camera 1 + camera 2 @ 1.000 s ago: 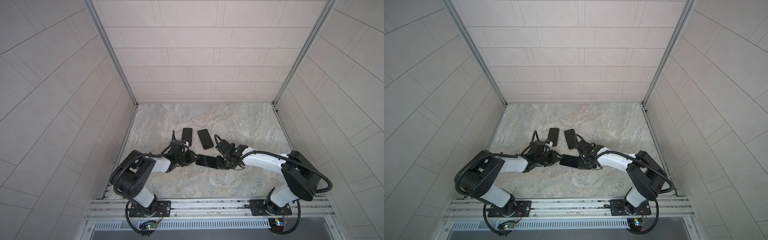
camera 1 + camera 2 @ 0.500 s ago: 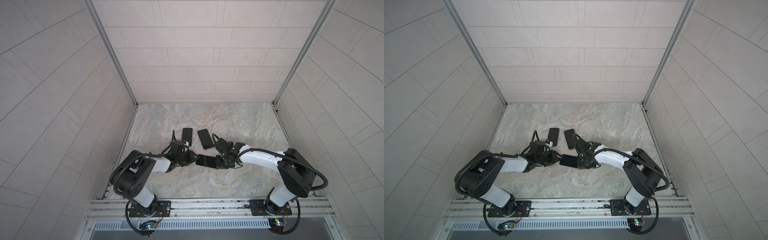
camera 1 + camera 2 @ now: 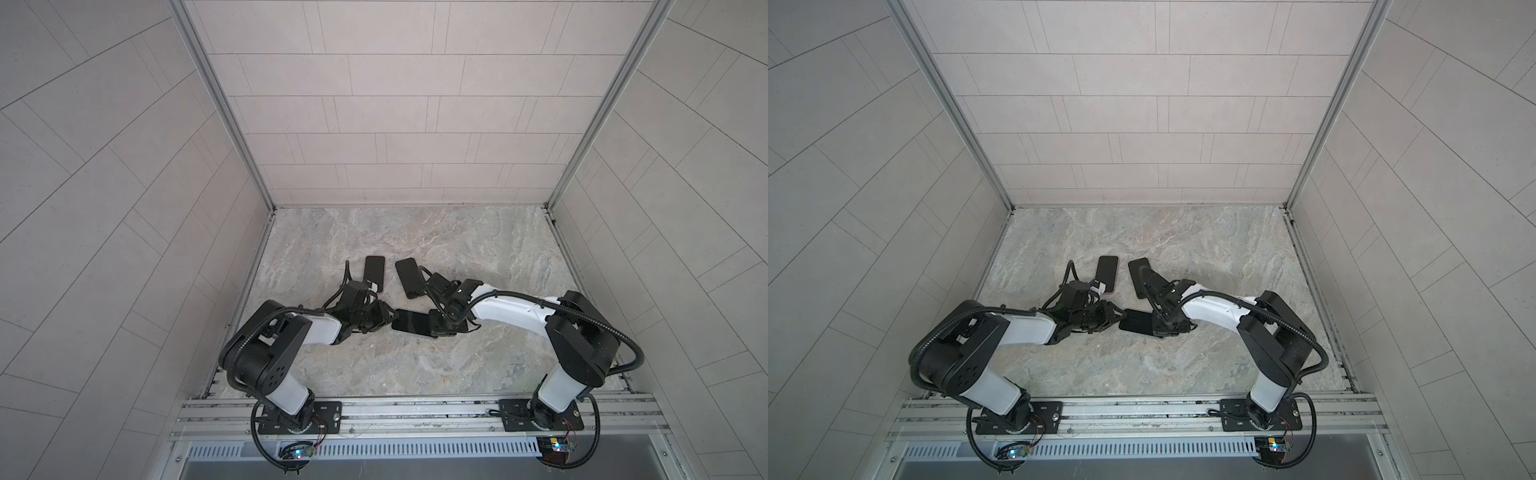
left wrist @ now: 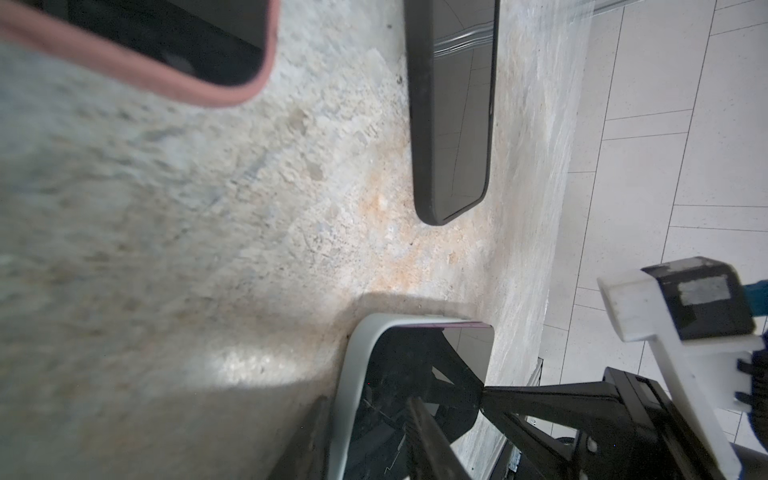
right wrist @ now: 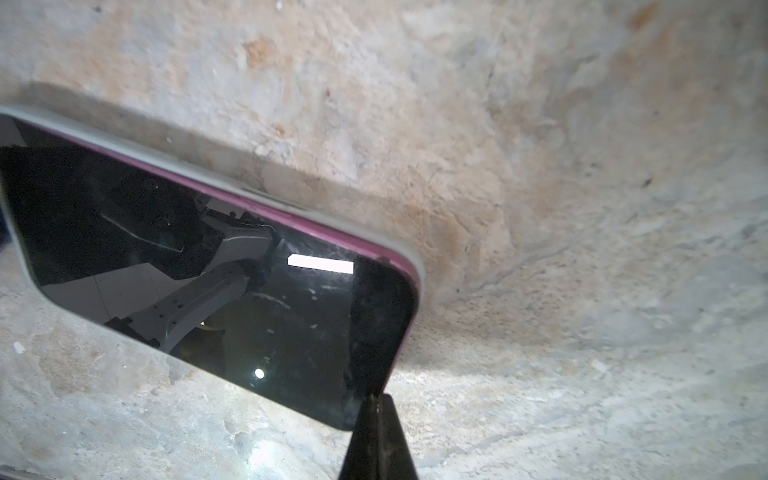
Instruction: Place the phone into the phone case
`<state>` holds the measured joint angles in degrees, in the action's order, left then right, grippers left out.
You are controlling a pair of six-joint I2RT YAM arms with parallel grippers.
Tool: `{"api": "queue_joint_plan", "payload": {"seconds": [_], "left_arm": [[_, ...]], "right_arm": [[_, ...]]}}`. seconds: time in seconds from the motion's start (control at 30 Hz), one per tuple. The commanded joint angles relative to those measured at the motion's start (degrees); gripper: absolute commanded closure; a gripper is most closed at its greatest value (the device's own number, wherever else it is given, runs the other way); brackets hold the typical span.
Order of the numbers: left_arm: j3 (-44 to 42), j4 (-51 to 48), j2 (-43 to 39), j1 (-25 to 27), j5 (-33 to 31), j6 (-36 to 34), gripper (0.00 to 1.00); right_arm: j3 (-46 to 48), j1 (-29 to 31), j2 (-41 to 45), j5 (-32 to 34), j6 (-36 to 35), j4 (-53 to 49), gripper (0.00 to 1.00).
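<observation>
The phone point(image 3: 409, 322) point(image 3: 1136, 322) lies flat mid-table, black screen up, between my two grippers. In the right wrist view its screen point(image 5: 208, 270) has a purple edge and sits in a light grey phone case point(image 5: 232, 183) whose rim shows along the long side. The case's rim point(image 4: 353, 374) also shows in the left wrist view. My left gripper point(image 3: 388, 319) point(image 4: 368, 415) holds the case's left end, one finger point(image 4: 428, 436) over the screen. My right gripper point(image 3: 438, 327) point(image 5: 376, 401) is shut, with nothing between the jaws, and its tip rests on the phone's right corner.
Two other phones lie farther back: one in a pink case point(image 3: 374, 270) point(image 4: 166, 70) and one in a black case point(image 3: 409, 277) point(image 4: 453, 104). Tiled walls close the table on three sides. A metal rail point(image 3: 415, 409) runs along the front.
My right wrist has swung slightly left over the phone's right end, and its jaws have closed the last bit. The left arm and the phone have not moved.
</observation>
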<state>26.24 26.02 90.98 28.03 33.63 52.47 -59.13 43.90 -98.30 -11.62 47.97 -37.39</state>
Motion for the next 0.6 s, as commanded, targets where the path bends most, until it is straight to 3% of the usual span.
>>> {"api": "queue_joint_plan", "payload": {"seconds": [0.0, 0.1, 0.23, 0.57], "left_arm": [[1.02, -0.73, 0.78, 0.88, 1.69, -0.35, 0.63], [0.83, -0.72, 0.49, 0.91, 1.61, -0.35, 0.63], [0.83, -0.69, 0.54, 0.86, 1.6, -0.24, 0.63], [0.63, -0.66, 0.26, 0.88, 1.58, -0.22, 0.63]], "right_arm": [[2.77, 3.24, -7.53, -3.03, -1.24, 9.36, 0.97], [3.29, 4.82, -5.36, -0.64, -0.5, 8.54, 0.96], [6.3, 6.73, -4.38, -2.22, 2.92, 12.55, 0.95], [5.19, 8.59, -6.52, -1.91, 4.83, 11.84, 0.81]]}}
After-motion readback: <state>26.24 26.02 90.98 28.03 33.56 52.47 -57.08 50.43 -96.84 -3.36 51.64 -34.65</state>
